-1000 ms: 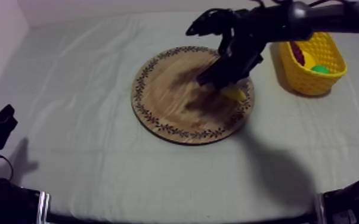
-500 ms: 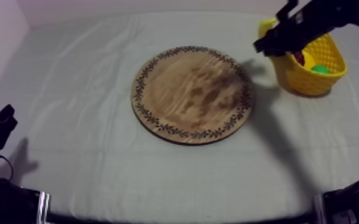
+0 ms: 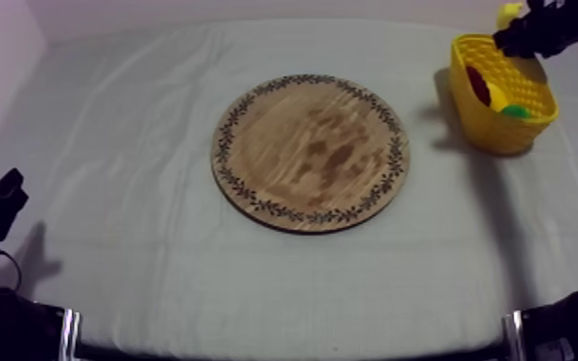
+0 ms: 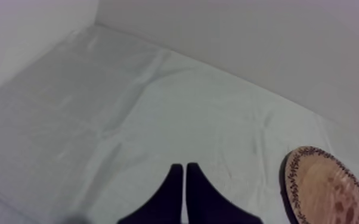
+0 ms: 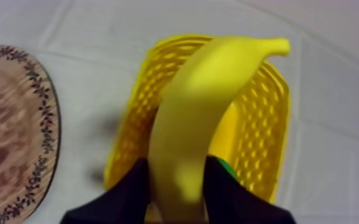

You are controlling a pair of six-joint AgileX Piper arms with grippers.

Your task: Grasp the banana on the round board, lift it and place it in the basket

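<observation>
Right wrist view: your right gripper (image 5: 179, 176) pinches the banana (image 5: 209, 113) by its lower half, hanging it lengthwise above the yellow basket (image 5: 259, 143); you would do well to lower it centred between the basket's walls and tip the long end inside before letting go, since a stray tip may catch the rim; your left gripper (image 4: 185, 179), fingers pressed together, idles well away from the basket. A second ago the claw was down on the wooden board (image 3: 309, 152) beside the basket; the board now lies bare.
</observation>
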